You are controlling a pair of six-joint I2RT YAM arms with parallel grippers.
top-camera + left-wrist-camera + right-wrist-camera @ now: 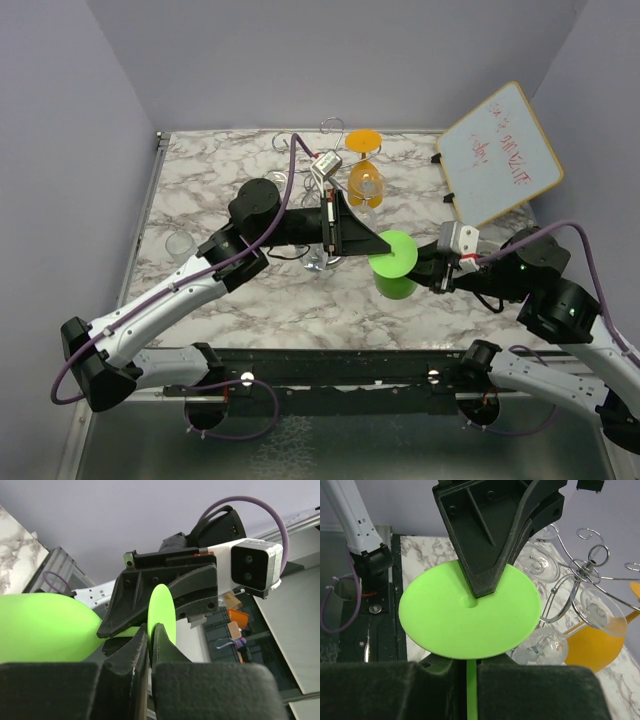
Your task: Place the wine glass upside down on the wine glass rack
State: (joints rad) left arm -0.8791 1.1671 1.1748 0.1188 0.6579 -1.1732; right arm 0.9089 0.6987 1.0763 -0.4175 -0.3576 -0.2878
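The wine glass [396, 262] is bright green and is held in the air between both arms, right of the wine glass rack [333, 128]. My right gripper [471, 680] is shut on its thin stem, just behind the round foot [450, 615]. My left gripper [152, 636] is shut on that foot's edge [164, 609], one finger [490, 555] lying across the disc's face. The bowl [45, 627] points away to the left in the left wrist view. The rack's chrome scroll arms [585, 570] stand just beyond the glass.
An orange glass [364, 183] and clear glasses [540, 647] hang upside down on the rack. A clear glass [180, 243] stands on the marble table [220, 170] at the left. A whiteboard [500, 152] leans at the back right.
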